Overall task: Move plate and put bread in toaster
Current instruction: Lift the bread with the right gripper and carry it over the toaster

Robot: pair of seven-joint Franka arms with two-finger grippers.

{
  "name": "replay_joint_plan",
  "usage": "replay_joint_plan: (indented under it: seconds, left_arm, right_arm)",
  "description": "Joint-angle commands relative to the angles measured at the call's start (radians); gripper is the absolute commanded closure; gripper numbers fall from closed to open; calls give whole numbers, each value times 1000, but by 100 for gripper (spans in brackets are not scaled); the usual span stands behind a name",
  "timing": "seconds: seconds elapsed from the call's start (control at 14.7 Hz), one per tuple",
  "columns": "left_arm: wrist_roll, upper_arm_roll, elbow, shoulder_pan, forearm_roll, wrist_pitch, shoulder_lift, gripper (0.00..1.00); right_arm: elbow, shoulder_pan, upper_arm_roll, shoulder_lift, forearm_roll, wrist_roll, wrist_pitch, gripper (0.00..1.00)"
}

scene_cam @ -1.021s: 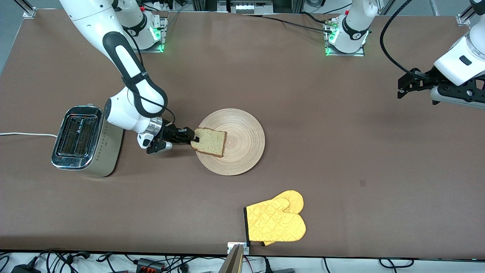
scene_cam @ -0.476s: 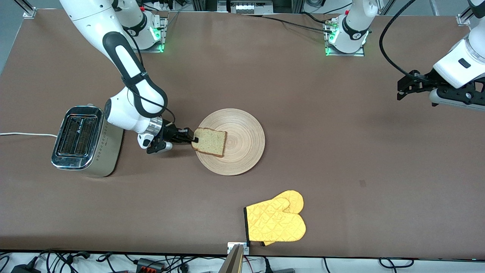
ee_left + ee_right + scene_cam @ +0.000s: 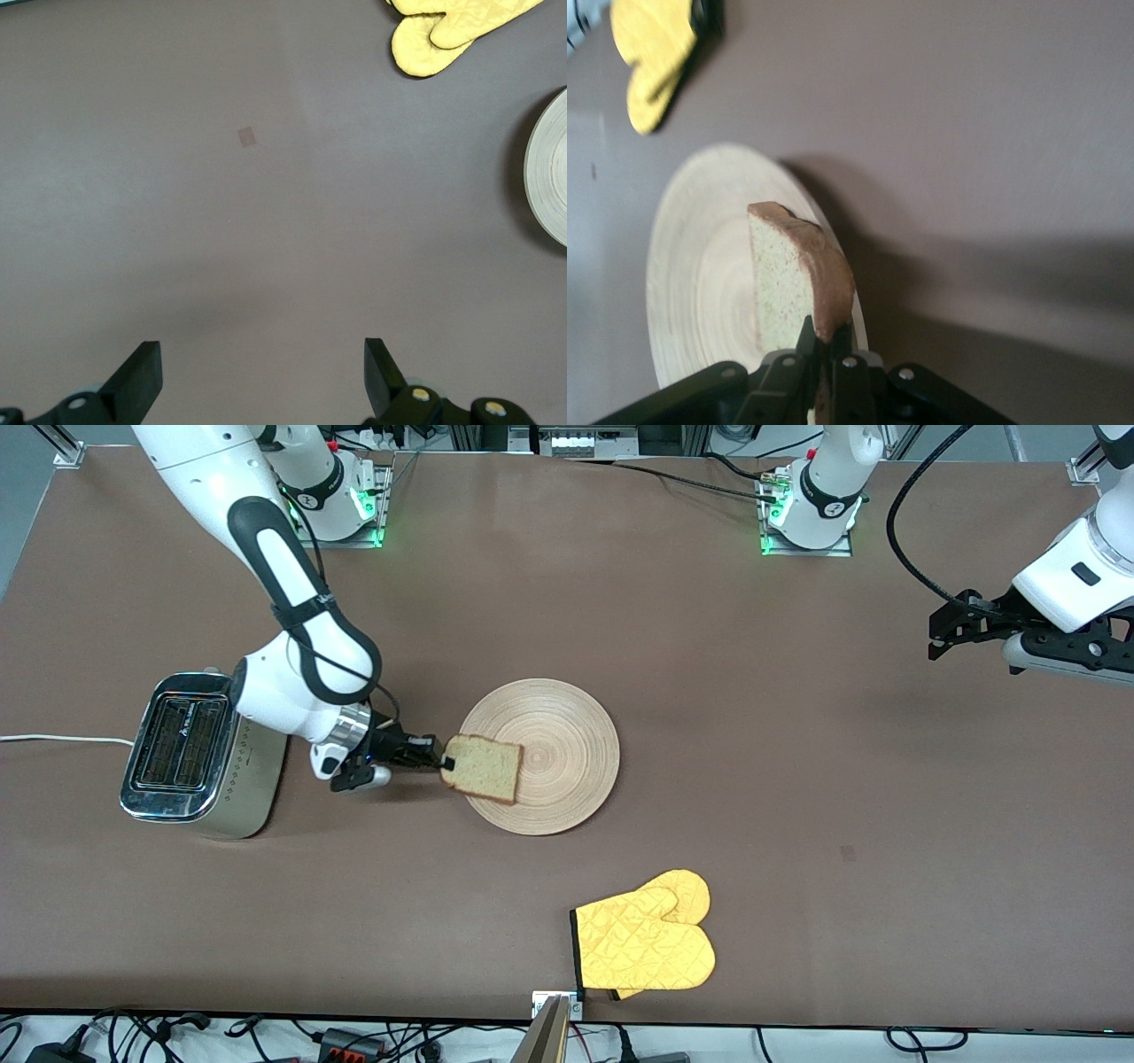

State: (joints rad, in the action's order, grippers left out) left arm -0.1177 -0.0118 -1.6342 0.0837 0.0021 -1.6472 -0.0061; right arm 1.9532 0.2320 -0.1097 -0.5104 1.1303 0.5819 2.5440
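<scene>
Front view: right gripper is pinching the bread by its edge, over the plate rim toward the toaster. Left gripper is waiting, fingers spread wide, over bare table.

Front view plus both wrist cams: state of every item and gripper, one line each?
bread: pinched at one edge, tilted, over the plate's rim
plate: flat on the table, nothing resting on it
toaster: upright, both slots empty
oven mitts: lying flat near the table's front edge
right gripper: shut on the bread
left gripper: open, holding nothing, waiting over bare table
</scene>
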Motion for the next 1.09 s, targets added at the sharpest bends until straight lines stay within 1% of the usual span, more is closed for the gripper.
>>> replay_joint_plan:
  seconds: [0.0, 0.07, 0.2, 0.48, 0.61, 0.75, 0.88, 1.02]
  left_arm:
    - [9, 1, 31, 5, 16, 18, 14, 0]
    - [9, 1, 31, 5, 16, 18, 14, 0]
    - [9, 1, 31, 5, 15, 18, 14, 0]
    - [9, 1, 33, 5, 16, 18, 14, 0]
    - [9, 1, 33, 5, 15, 18, 15, 0]
    - [9, 1, 33, 4, 15, 18, 15, 0]
    - [9, 1, 37, 5, 15, 18, 15, 0]
    - [9, 1, 39, 5, 15, 18, 21, 0]
  right_arm:
    - [-16, -26, 18, 41, -21, -20, -33, 100]
    - [-28, -25, 47, 47, -70, -42, -75, 100]
    - [-86, -23, 93, 62, -206, -172, -192, 100]
    - [-242, -25, 154, 87, -517, -388, -448, 100]
    - [-368, -37, 198, 82, -604, -480, -670, 100]
    - [-520, -51, 244, 58, -697, -487, -912, 100]
    - [-633, -54, 289, 53, -809, -485, -1075, 100]
    - [-741, -54, 318, 50, -939, -481, -1184, 100]
